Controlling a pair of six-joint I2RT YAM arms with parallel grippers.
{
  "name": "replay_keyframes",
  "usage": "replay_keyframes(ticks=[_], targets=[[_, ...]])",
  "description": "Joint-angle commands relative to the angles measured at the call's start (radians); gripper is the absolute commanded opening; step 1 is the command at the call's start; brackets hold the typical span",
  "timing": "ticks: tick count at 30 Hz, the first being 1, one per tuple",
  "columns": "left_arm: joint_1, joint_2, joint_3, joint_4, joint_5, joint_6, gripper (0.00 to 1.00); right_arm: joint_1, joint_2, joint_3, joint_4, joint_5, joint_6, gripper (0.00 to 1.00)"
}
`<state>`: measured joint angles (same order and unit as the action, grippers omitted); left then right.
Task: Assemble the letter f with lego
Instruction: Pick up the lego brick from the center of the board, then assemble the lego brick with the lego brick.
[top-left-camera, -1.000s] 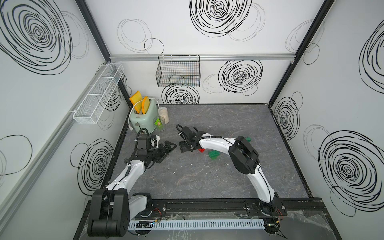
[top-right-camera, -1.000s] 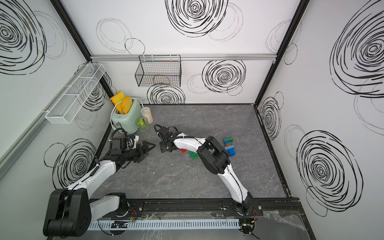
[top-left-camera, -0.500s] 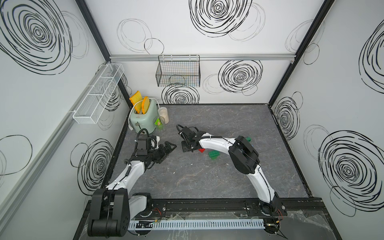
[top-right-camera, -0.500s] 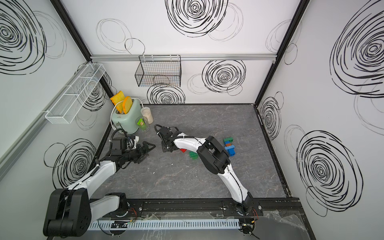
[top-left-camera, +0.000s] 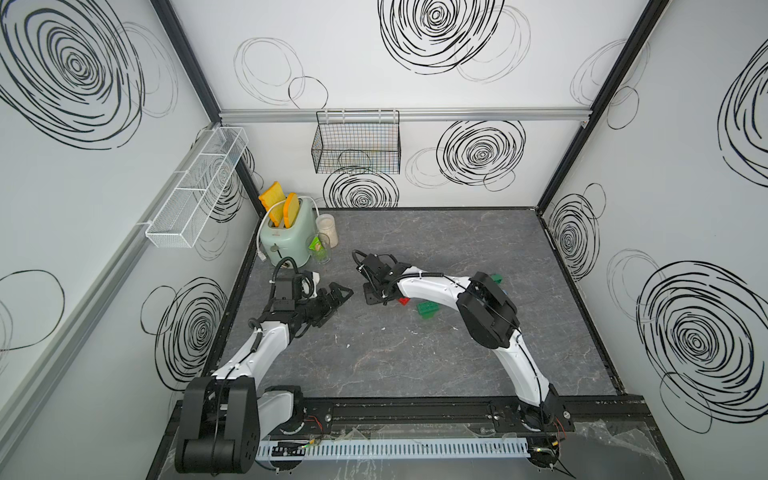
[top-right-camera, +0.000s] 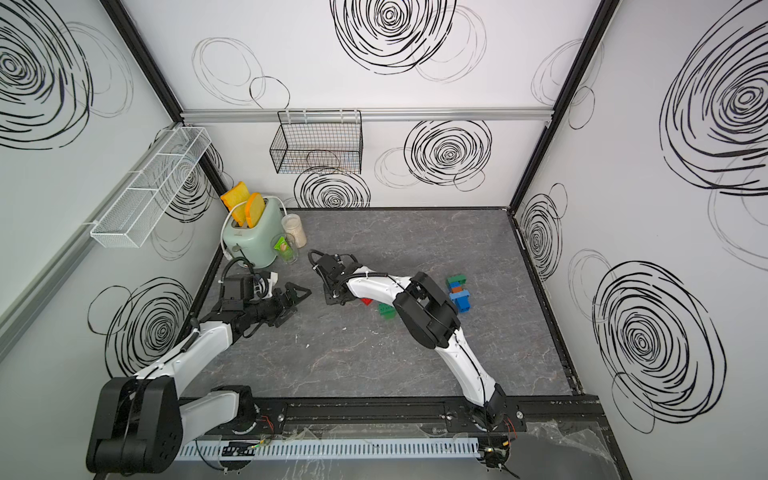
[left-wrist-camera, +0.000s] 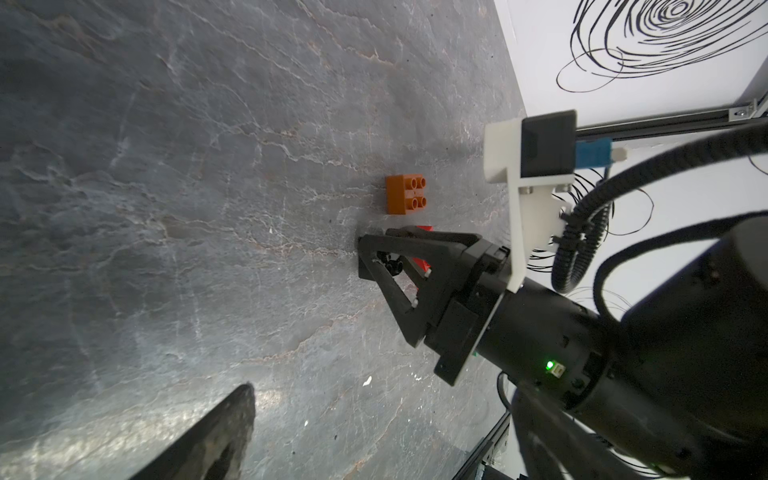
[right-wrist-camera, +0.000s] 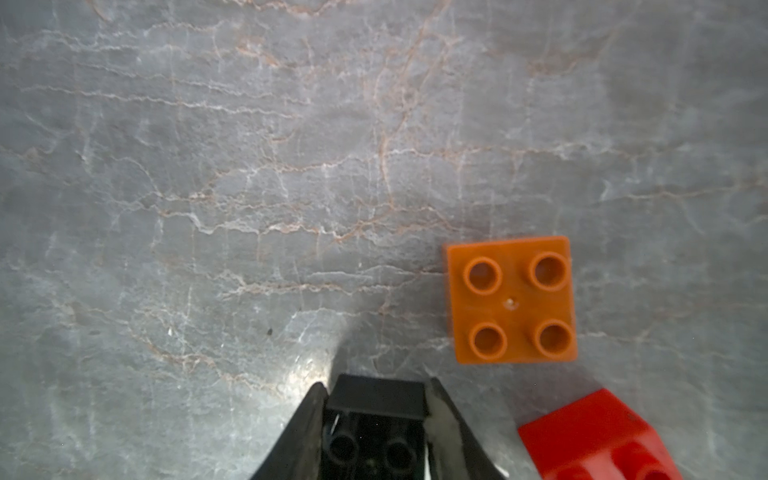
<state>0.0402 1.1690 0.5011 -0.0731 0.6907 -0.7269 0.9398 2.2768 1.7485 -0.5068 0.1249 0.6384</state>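
My right gripper (right-wrist-camera: 376, 386) points down at the grey table, shut on a black lego brick (right-wrist-camera: 376, 401) with two studs showing between the fingers. Beside it lie a square orange brick (right-wrist-camera: 512, 299) and a red brick (right-wrist-camera: 598, 436). The left wrist view shows the same orange brick (left-wrist-camera: 406, 194) just past the right gripper (left-wrist-camera: 374, 257). In both top views a green brick (top-left-camera: 428, 308) (top-right-camera: 386, 311) lies by the right forearm. A joined stack of green, orange and blue bricks (top-right-camera: 457, 291) lies further right. My left gripper (top-left-camera: 338, 305) (top-right-camera: 299, 305) hovers open and empty, left of the right one.
A mint toaster (top-left-camera: 286, 235) with two toast slices, a jar (top-left-camera: 327, 230) and a glass (top-left-camera: 319, 248) stand at the back left corner. A black wire basket (top-left-camera: 356, 145) hangs on the back wall, a white rack (top-left-camera: 195, 187) on the left wall.
The right gripper's jaws have closed onto the black brick. Both arms have stayed almost where they were.
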Motion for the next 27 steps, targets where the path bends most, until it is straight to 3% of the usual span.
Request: replay_keyframes(ticks=[1,10,19,23,27], targets=[[0.009,-0.002,-0.011,0.042,0.006,-0.008,0.98,0.015,0.011,-0.021,-0.088,0.011,0.004,0.36],[0.009,-0.004,-0.009,0.038,-0.004,-0.002,0.98,0.033,-0.054,0.017,-0.093,0.025,-0.076,0.30],[-0.020,-0.032,-0.003,0.028,-0.053,0.009,0.98,0.022,-0.226,0.013,-0.134,0.058,-0.174,0.30],[-0.096,-0.052,0.008,0.035,-0.100,0.006,0.98,-0.008,-0.361,-0.129,-0.079,0.066,-0.179,0.29],[-0.252,-0.068,0.011,0.083,-0.176,-0.032,0.98,-0.057,-0.494,-0.298,-0.019,0.037,-0.175,0.32]])
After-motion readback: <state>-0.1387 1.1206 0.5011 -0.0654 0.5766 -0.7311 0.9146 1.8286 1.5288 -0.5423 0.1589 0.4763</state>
